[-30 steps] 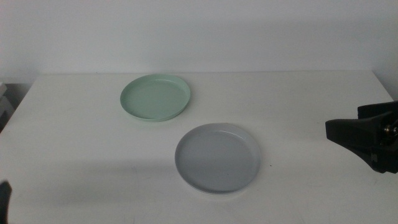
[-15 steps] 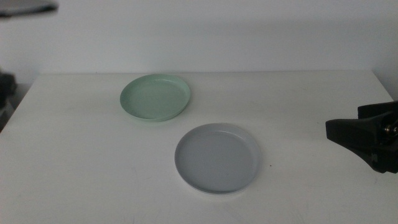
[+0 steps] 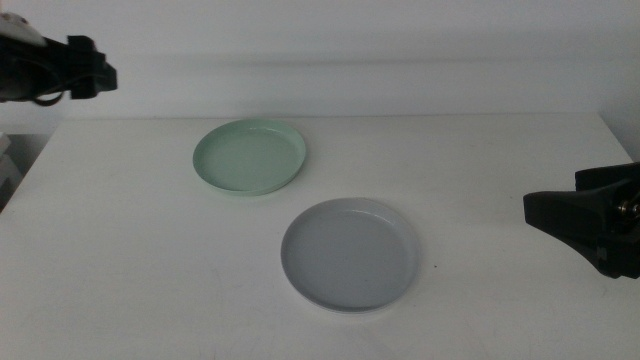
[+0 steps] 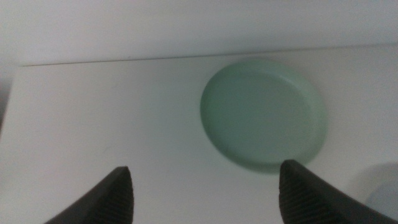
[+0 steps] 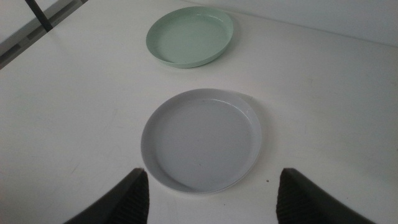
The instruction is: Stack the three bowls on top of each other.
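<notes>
The mint green bowl (image 3: 250, 157) lies at the back centre-left of the table. The grey bowl (image 3: 349, 253) lies nearer the front, right of centre; a paler white rim (image 5: 245, 99) shows under its edge, so it seems to rest in the white bowl. My left gripper (image 3: 95, 72) hangs high over the table's back left corner. In the left wrist view it (image 4: 205, 169) is open and empty, and the green bowl (image 4: 264, 112) lies ahead of it. My right gripper (image 3: 545, 212) waits at the right edge, open and empty (image 5: 214, 175), facing the grey bowl (image 5: 200, 138).
The white table (image 3: 130, 260) meets a white wall at the back. Dark objects (image 3: 8, 160) stand just off its left edge. A dark bar (image 5: 38, 15) shows beyond the far table edge in the right wrist view.
My left arm has risen from the bottom left corner and now shows at the upper left of the middle view. The bowls and the right gripper have not moved.
</notes>
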Controlling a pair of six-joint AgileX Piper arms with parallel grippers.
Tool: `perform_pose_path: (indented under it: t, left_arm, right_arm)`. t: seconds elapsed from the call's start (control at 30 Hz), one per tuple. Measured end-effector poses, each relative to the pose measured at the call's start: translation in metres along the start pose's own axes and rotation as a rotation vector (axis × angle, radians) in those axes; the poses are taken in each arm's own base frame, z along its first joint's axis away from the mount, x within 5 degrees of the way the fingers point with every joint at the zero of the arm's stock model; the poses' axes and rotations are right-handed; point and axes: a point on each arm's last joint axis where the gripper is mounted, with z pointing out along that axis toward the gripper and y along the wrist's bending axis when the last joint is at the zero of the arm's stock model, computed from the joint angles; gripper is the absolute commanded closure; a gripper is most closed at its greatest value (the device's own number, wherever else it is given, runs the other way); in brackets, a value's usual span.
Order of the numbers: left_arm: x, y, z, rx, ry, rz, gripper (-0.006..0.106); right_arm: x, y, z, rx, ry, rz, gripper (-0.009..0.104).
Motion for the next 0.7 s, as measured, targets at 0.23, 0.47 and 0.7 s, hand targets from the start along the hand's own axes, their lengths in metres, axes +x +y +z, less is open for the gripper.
perform_pose_path:
  t: [0.23, 0.47, 0.7]
  left_arm:
    - [0.001, 0.006, 0.059, 0.017, 0.048, -0.053, 0.024]
    - [0.002, -0.004, 0.14, 0.055, 0.136, -0.034, 0.024]
    - [0.032, 0.007, 0.217, 0.054, 0.244, -0.076, 0.024]
  right_arm:
    - [0.0, 0.0, 0.0, 0.0, 0.0, 0.0, 0.043]
    - [0.0, 0.0, 0.0, 0.0, 0.0, 0.0, 0.043]
    - [0.0, 0.0, 0.0, 0.0, 0.0, 0.0, 0.043]
